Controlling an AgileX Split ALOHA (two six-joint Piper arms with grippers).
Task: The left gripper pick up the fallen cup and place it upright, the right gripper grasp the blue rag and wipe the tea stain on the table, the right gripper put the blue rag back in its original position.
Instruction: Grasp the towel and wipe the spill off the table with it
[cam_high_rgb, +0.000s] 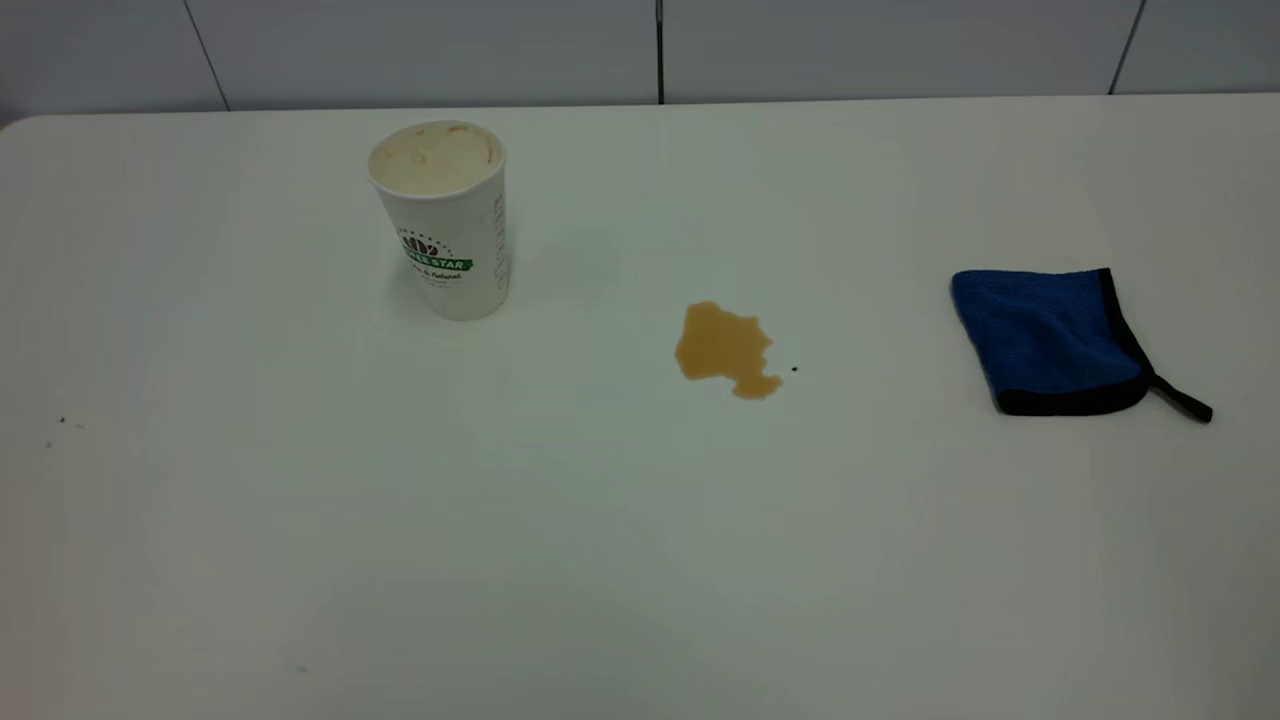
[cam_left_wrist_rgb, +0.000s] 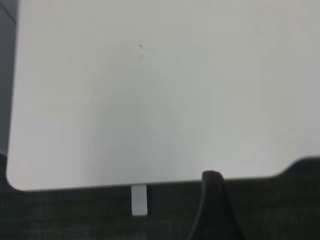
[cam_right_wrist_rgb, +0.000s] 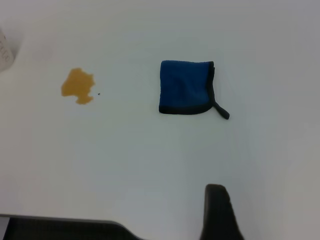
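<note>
White cup (cam_high_rgb: 445, 225) with green-brown logo, amber tea stain (cam_high_rgb: 727, 349), black-edged blue rag (cam_high_rgb: 1050, 340).

The exterior camera looked down across the table (cam_high_rgb: 300, 560) toward the back wall (cam_high_rgb: 420, 50). The right wrist camera hung high, well off the surface, sharing the tea stain (cam_right_wrist_rgb: 78, 85) and blue rag (cam_right_wrist_rgb: 184, 87) with the exterior view. The left wrist camera faced a bare rounded corner (cam_left_wrist_rgb: 20, 182) of tabletop.

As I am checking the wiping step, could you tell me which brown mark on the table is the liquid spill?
The tea stain, the amber puddle between the cup and the blue rag; the tiny dark speck beside it is a mere dot.
</note>
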